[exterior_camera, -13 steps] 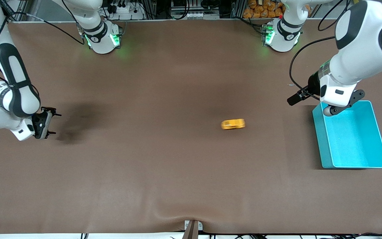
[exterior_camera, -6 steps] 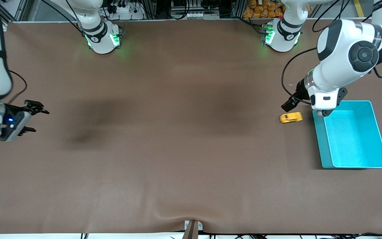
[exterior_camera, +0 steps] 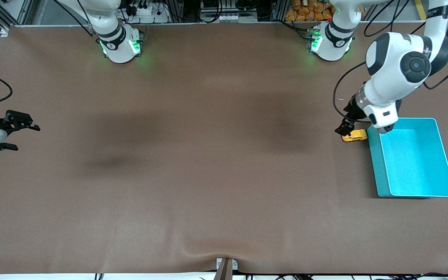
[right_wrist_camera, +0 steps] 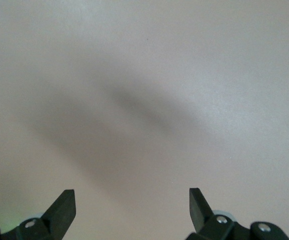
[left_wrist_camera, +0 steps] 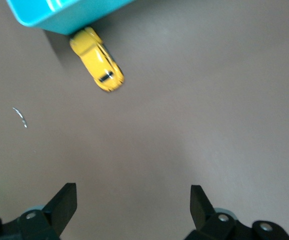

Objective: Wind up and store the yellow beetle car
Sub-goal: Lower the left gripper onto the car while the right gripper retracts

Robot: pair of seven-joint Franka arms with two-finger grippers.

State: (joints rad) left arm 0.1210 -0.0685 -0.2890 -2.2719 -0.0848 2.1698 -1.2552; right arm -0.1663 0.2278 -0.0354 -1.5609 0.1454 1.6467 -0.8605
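The left gripper stood with its two black fingers spread wide and nothing between them; it hung over the brown table mat, just beside the small orange-yellow beetle-shaped toy car; the car lay outside the fingers' span in the left wrist view. The car rested on its wheels on the mat, one end touching or all but touching the outer wall of the rectangular turquoise plastic bin near that bin's corner toward the robot bases, at the left arm's end of the table; it was not in the bin. Judgement on handling: the car appeared light, rigid and smooth-shelled, and free to roll, so a glancing touch could push it along the bin wall; its rounded roof offers a poor seat; the flat flanks above the wheels are the likelier hold, fingers closing across the body's width and clear of the bin wall. The right gripper was likewise spread and empty over bare mat at the right arm's end of the table; that arm was still drawing back.
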